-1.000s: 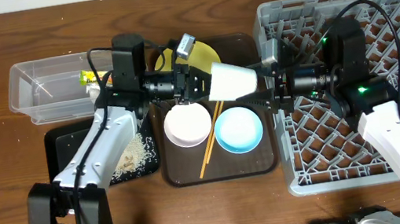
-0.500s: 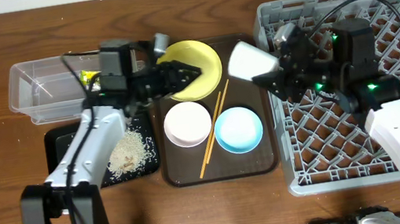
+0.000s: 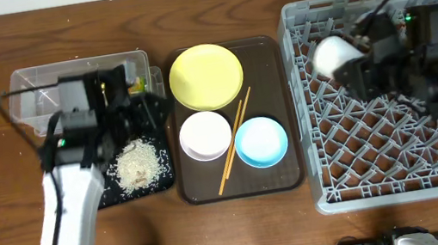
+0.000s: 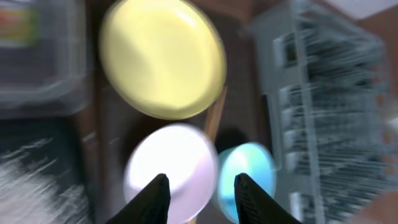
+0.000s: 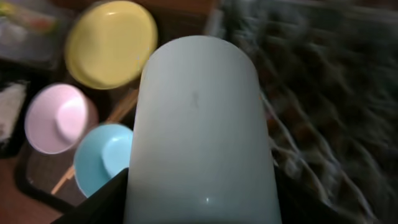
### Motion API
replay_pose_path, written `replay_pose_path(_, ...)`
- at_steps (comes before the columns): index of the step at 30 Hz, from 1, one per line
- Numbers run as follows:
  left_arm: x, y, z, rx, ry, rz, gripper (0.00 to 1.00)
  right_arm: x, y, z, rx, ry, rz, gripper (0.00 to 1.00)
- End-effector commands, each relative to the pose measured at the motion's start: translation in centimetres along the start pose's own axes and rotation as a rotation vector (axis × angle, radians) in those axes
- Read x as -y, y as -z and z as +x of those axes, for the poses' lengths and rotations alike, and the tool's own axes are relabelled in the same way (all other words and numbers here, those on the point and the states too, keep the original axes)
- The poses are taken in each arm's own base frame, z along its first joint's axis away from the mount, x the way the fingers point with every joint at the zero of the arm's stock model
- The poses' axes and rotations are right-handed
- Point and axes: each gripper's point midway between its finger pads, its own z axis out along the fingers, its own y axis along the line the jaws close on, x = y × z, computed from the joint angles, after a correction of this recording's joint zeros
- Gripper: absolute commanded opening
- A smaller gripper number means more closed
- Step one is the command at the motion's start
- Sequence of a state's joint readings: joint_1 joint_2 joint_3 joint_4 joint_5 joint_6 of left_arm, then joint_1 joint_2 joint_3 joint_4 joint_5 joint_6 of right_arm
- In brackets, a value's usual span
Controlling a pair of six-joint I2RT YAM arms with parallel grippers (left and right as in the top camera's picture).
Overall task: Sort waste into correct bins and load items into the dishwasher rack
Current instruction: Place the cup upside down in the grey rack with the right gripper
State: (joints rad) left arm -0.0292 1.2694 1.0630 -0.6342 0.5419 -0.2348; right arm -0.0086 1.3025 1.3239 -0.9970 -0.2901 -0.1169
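Observation:
My right gripper [image 3: 352, 66] is shut on the small white cup [image 3: 334, 55], holding it on its side above the left part of the grey dishwasher rack [image 3: 398, 156]. The cup [image 5: 199, 124] fills the right wrist view between the dark fingers. My left gripper [image 3: 154, 108] hangs open and empty over the meeting of the clear tub [image 3: 32, 91] and the black tray [image 3: 112, 193]. Its fingertips [image 4: 157, 190] frame the white bowl [image 4: 168, 168] and the blue bowl [image 4: 249, 171]. The yellow plate [image 3: 206, 76], white bowl [image 3: 205, 135], blue bowl [image 3: 261, 141] and chopsticks [image 3: 234, 140] lie on the brown tray [image 3: 284, 180].
White rice scraps [image 3: 138, 162] are spread in the black tray. A green wrapper [image 3: 137, 84] shows at the clear tub's right end, partly behind my left arm. The rack's upright pegs [image 3: 379, 142] stand below the cup.
The left gripper opened off the cup and drew back left, over the bins. The right gripper carried the cup right, from above the brown tray to above the rack.

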Motion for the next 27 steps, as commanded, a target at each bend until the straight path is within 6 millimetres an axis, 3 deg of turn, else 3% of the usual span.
replay_pose_path(1,-3.4,1.8,-0.2,0.052,-0.037,-0.229,0.37,4.3,2.0,1.3,-0.051,-0.155,0.237,0.01)
replay_pose_path(7,-3.8,2.7,0.7,0.037,-0.028,-0.267,0.37,8.5,3.3,6.9,-0.244,-0.437,0.391,0.01)
replay_pose_path(13,-3.8,2.7,0.7,0.036,-0.027,-0.267,0.37,11.4,3.6,9.5,-0.330,-0.564,0.432,0.01)
replay_pose_path(27,-3.9,2.7,0.8,0.033,-0.023,-0.268,0.37,12.7,-0.8,13.0,-0.565,-0.637,0.386,0.01)
